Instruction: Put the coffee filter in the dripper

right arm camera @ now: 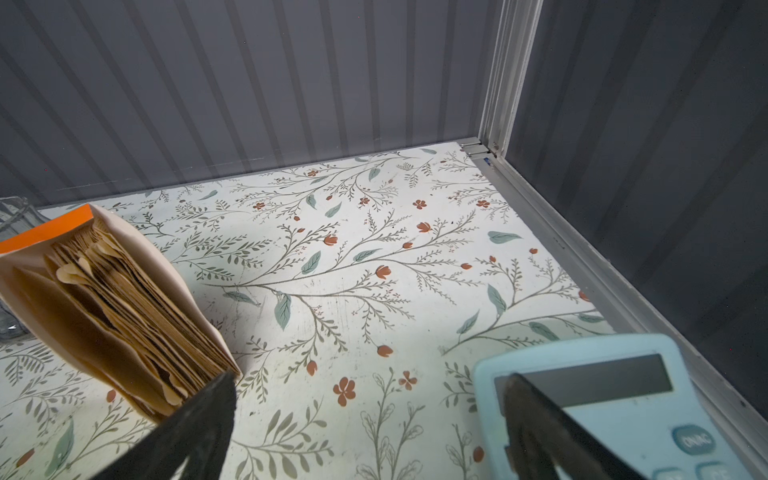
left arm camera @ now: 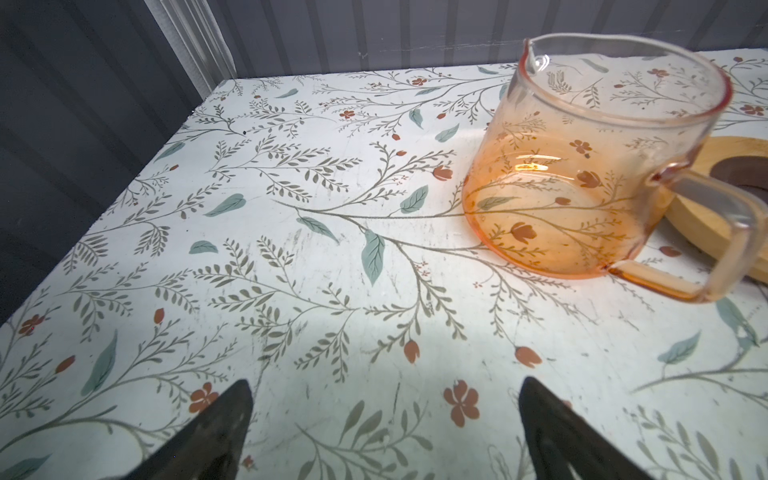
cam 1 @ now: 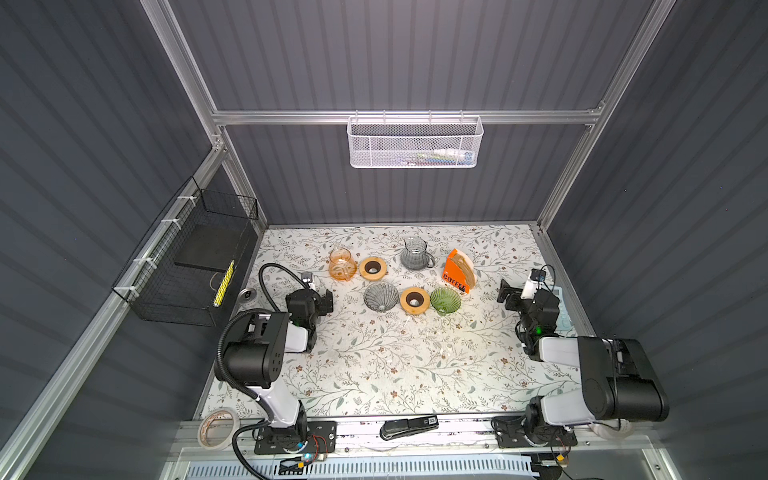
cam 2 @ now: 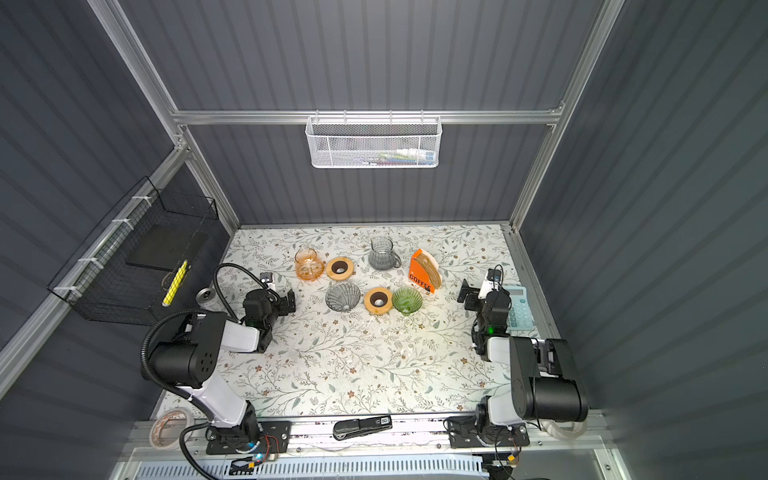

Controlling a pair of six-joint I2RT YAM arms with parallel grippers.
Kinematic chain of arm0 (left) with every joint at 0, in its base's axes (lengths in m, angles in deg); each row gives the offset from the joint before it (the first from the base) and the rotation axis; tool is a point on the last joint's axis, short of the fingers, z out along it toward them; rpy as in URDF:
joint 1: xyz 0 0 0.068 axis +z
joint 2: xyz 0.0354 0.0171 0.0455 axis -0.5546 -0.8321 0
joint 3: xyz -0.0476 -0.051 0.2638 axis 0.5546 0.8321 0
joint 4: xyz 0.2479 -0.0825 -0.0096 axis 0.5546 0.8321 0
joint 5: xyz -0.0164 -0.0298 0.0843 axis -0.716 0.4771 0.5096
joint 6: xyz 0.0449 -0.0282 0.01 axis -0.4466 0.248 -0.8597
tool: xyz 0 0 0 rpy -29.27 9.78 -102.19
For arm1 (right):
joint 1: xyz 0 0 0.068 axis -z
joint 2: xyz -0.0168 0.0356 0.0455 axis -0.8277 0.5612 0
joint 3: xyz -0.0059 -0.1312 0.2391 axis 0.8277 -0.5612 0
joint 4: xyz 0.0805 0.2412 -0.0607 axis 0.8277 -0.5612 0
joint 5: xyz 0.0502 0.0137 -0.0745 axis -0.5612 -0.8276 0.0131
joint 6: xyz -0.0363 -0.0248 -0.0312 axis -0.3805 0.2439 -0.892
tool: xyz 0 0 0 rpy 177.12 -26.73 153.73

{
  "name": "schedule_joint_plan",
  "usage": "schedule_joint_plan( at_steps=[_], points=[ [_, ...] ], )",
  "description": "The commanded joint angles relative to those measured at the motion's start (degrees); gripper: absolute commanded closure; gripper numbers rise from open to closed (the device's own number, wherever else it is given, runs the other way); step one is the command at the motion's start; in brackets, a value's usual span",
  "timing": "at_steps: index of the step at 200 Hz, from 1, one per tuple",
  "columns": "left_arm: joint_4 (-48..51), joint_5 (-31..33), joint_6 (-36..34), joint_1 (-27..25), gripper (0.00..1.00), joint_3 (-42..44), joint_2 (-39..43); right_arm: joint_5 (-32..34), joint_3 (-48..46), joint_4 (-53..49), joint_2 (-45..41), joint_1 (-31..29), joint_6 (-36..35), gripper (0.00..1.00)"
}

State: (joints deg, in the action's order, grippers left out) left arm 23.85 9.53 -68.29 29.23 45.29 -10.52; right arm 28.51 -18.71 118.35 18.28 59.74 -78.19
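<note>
Your coffee filters (right arm camera: 124, 316) are all packed upright as a brown stack in the orange holder (cam 1: 456, 272) marked COFFEE, which stands toward the back right of the table (cam 1: 395, 374). Nothing of the task is done yet. No sheet has been pulled out, and both the green dripper (cam 1: 445, 300) just in front of the holder and the grey dripper (cam 1: 380, 296) further left look empty in both top views. I judge the whole job lies ahead of you: pinch one filter, lift it free of the stack, carry it over and seat it in a dripper. Which of the two is meant I cannot tell. A wooden ring (cam 1: 414, 300) lies between them. Your right claw (right arm camera: 370, 380) is the nearer one, spread wide and holding nothing. In its wrist view the stack's near corner sits just beside one finger rather than between the two, while the other finger shows in front of the pale blue calculator (right arm camera: 615, 399). In both top views this claw is to the right of the holder, near but apart. Your left claw (left arm camera: 384, 382) is likewise wide and empty, low over bare table with the orange glass jug (left arm camera: 582, 166) ahead, well apart from the filters.
</note>
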Motion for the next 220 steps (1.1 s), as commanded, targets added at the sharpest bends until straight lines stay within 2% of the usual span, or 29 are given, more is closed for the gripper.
schedule_joint_plan(
  at_steps=[1, 93, 116, 131, 144, 164, 176, 220],
  points=[
    [-0.21, -0.7, 0.82, 0.23, 0.0, -0.94, -0.29, -0.15, -0.15, 0.98, 0.3, -0.01, -0.5, 0.01],
    [-0.19, -0.74, 0.82, 0.23, 0.01, -0.96, -0.26, -0.24, -0.07, 0.79, 0.3, -0.01, -0.51, 0.01],
    [-0.74, -0.53, 0.84, 0.23, 0.09, -0.69, -0.2, 0.59, -0.57, 1.58, 0.08, -0.14, -0.34, 0.01],
    [0.03, 0.44, 0.94, 0.19, 0.14, -0.66, 1.34, 4.1, -1.03, 1.17, -2.0, -1.05, -0.08, 0.03],
    [3.33, 1.18, 1.25, 0.14, 0.2, -1.02, 4.31, 6.46, 0.03, -4.22, -6.27, -2.05, -0.63, 0.05],
    [10.93, 2.47, 1.65, -0.03, 0.27, -2.94, 9.35, 7.54, 6.84, -23.97, -13.64, -2.74, 2.2, 0.11],
    [16.4, 2.78, 3.08, -0.12, 0.29, -4.9, 12.16, 5.92, 10.79, -32.41, -16.46, -3.03, 3.75, 0.15],
    [28.21, -2.9, 9.34, -1.14, 0.33, -9.99, 19.03, 2.59, 21.87, -47.59, -20.22, -8.73, 4.12, 0.19]
  ],
)
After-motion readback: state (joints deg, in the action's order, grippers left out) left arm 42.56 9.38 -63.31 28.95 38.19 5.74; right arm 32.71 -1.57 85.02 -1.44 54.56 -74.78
